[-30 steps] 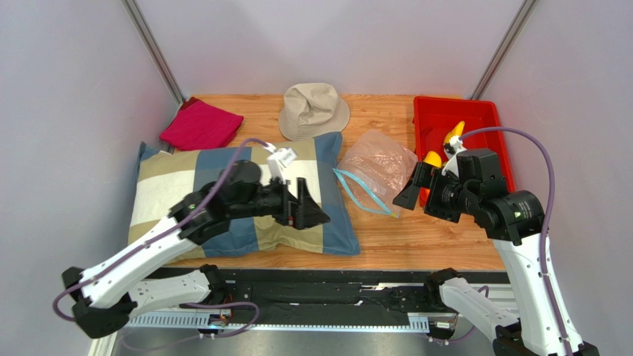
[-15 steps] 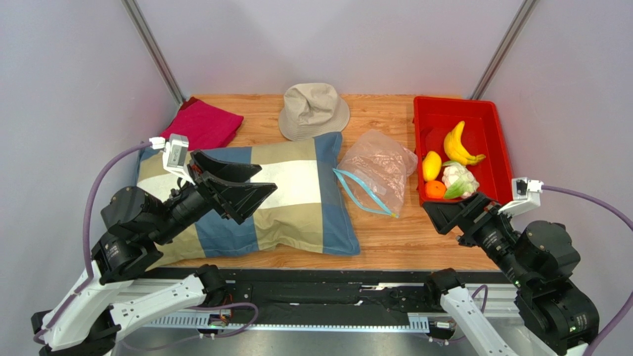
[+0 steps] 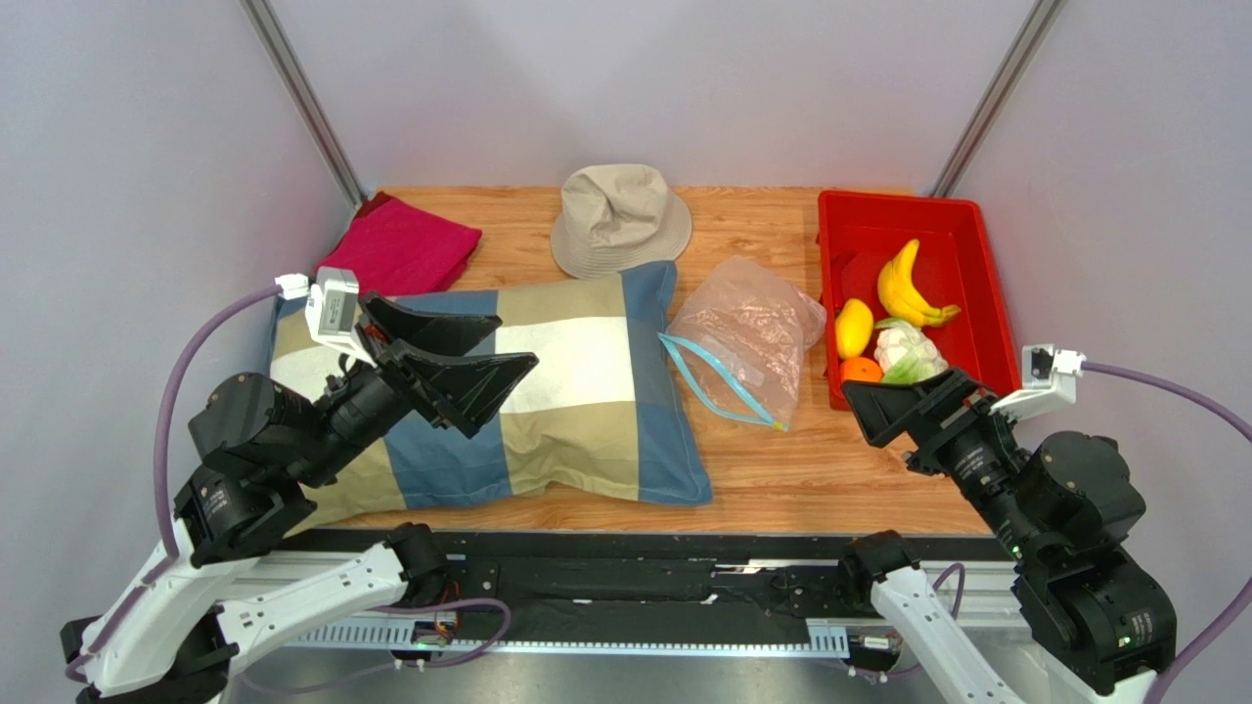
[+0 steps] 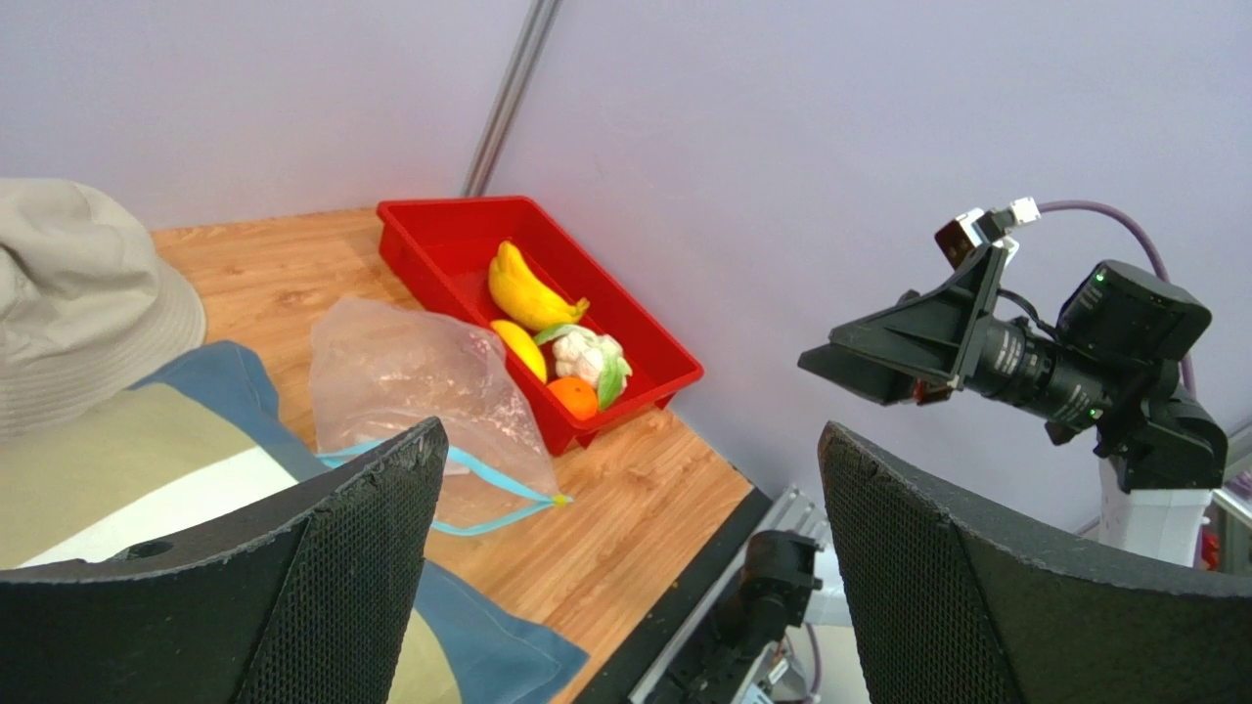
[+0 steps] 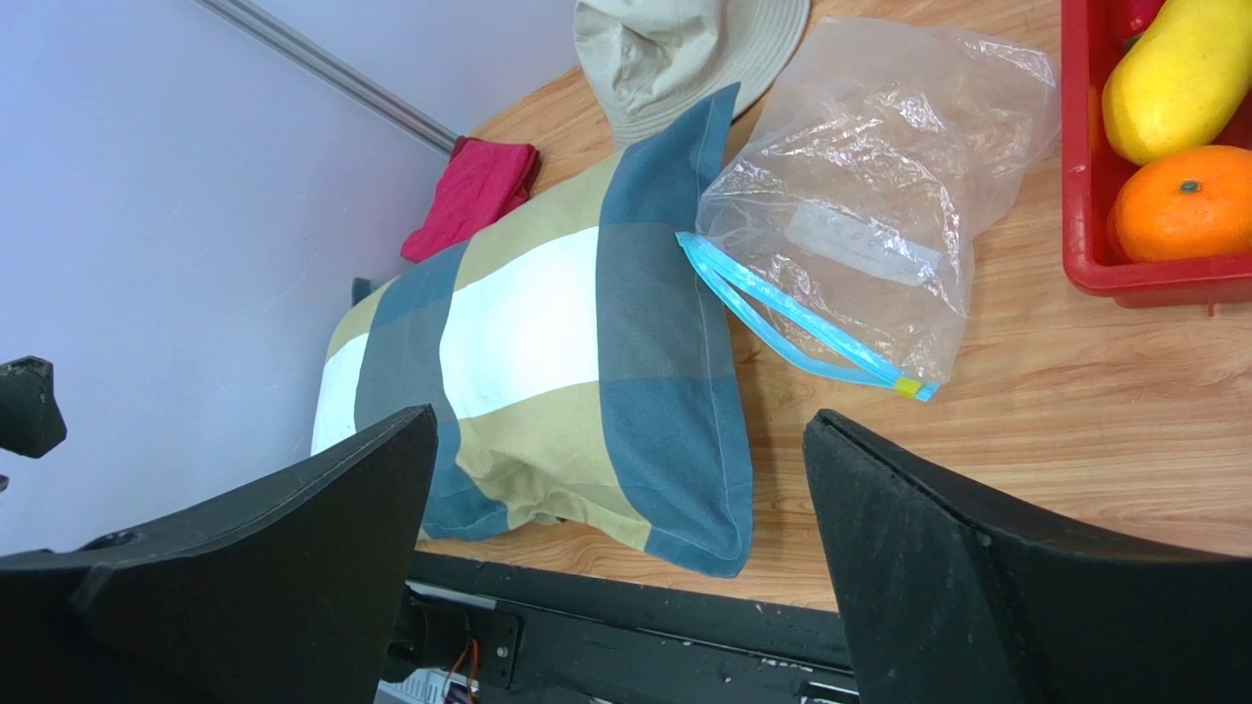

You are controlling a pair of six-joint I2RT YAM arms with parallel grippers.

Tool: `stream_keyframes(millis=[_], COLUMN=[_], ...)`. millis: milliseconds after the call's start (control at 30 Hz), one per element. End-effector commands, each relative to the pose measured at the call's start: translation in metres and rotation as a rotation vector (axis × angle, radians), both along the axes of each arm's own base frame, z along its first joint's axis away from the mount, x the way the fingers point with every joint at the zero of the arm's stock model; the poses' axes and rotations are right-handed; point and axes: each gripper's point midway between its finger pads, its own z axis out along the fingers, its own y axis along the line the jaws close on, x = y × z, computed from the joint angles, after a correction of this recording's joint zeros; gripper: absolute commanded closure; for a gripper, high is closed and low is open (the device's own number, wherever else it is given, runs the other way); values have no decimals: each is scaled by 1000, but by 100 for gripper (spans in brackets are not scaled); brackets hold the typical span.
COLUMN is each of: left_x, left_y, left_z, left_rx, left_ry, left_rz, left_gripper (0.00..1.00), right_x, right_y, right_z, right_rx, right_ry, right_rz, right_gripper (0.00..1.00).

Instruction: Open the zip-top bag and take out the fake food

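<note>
The clear zip-top bag [image 3: 747, 335] lies on the wooden table between the pillow and the red tray, and I see no food in it. Its light blue zip strip [image 5: 794, 316] faces the near edge, its two sides parted in a narrow loop. The fake food sits in the red tray [image 3: 963, 235]: banana [image 3: 908, 286], yellow oval fruit [image 3: 853, 326], cauliflower [image 3: 905, 352] and orange [image 3: 861, 371]. My left gripper [image 3: 515, 349] hangs open and empty above the pillow. The right gripper [image 3: 882, 408] is open and empty, raised near the tray's front corner.
A checked pillow [image 3: 588, 389] covers the left half of the table. A beige hat [image 3: 620, 217] and a folded red cloth [image 3: 397, 247] lie at the back. Grey walls close in on both sides.
Both arms have drawn back toward their bases and lifted. The right gripper is still near the tray, with most of the fruit now uncovered. Both stay open.
</note>
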Motion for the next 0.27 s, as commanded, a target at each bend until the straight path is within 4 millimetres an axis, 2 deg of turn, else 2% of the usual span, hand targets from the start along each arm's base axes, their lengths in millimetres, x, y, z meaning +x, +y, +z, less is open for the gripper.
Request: stream_keyframes(millis=[0,133,233], left_x=[0,0,1], left_y=[10,9,8], left_z=[9,8,7], left_rx=[-13,-8,-5], left_ry=[-38,-36,-35], left_rz=[34,33,30], left_gripper=[1,1,1], right_x=[7,4,7], right_y=[0,-1,-9], right_z=[12,13,5], right_rx=[24,23,-19], right_ry=[-37,-54,-27], right_rz=[-20,-17,-57], right_gripper=[0,0,0])
